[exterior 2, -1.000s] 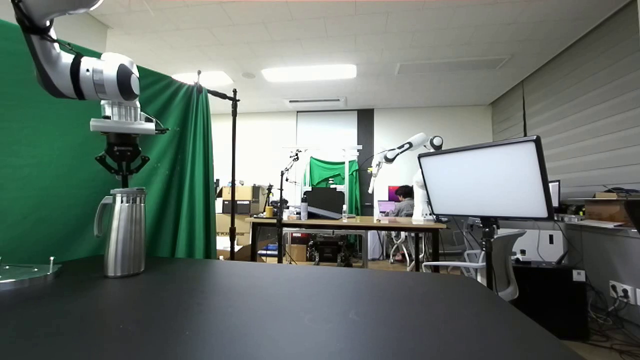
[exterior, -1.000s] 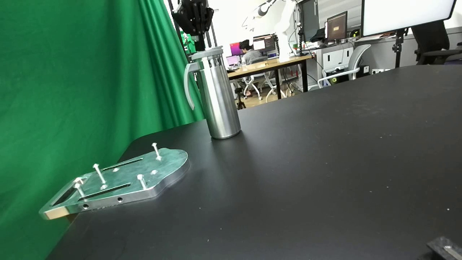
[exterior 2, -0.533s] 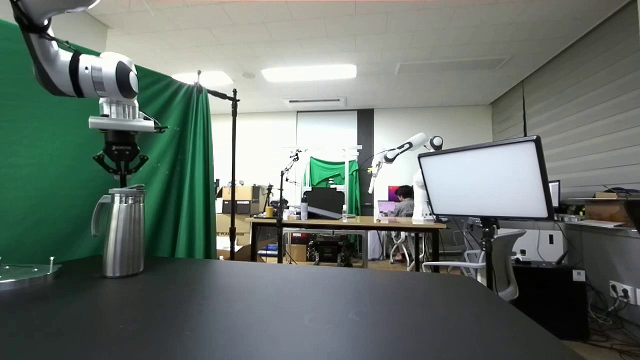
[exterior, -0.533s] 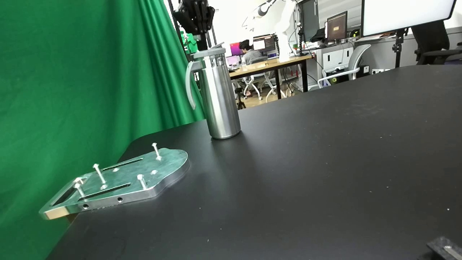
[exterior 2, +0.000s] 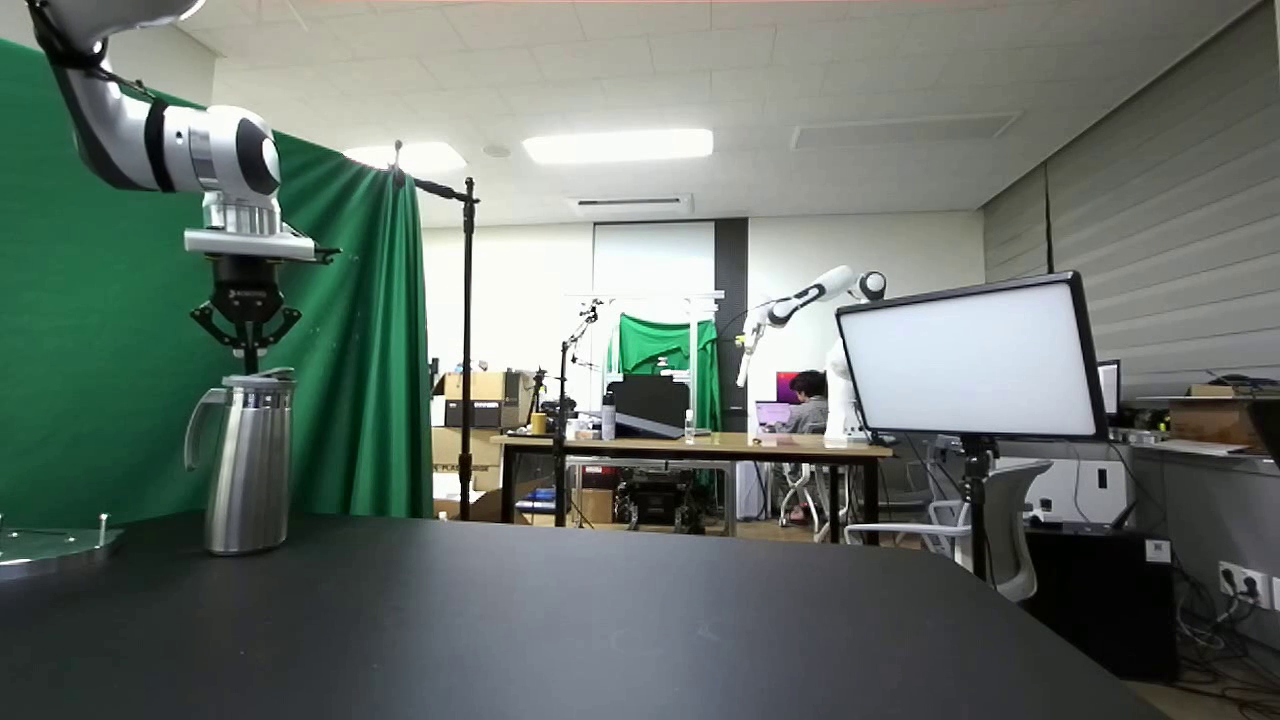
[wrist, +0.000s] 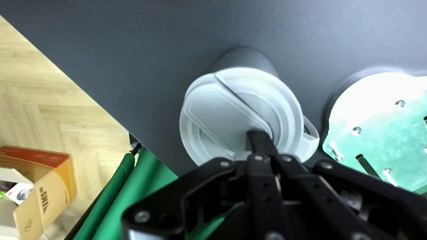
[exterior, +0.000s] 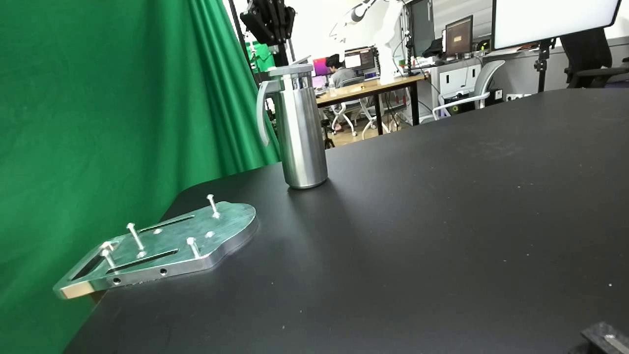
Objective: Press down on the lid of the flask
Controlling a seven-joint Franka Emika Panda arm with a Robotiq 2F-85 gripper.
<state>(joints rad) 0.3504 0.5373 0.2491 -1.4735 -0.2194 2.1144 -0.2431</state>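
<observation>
The steel flask [exterior: 303, 132] stands on the black table, its handle to the left in both exterior views; it also shows at the table's far left [exterior 2: 250, 480]. Its grey lid [exterior: 287, 72] sits on top, with a flap [exterior 2: 277, 373] whose one end is tipped up on the side away from the handle. My gripper [exterior 2: 251, 362] is shut and points straight down, its tips at the lid's top on the handle side. In the wrist view the joined fingertips [wrist: 260, 138] rest at the lid's flap [wrist: 223, 113], hiding part of it. Nothing shows between the fingers.
A flat green-tinted plate [exterior: 223, 219] with upright metal pegs lies on the table near the flask, on its handle side. A green curtain [exterior: 123, 123] hangs behind the table edge. A dark object [exterior: 607, 338] lies at the near right corner.
The lid's flap, flat a second ago, has its far end tipped up. The flask's top and handle have shifted slightly, the base staying put. My gripper moved slightly along with it, still shut.
</observation>
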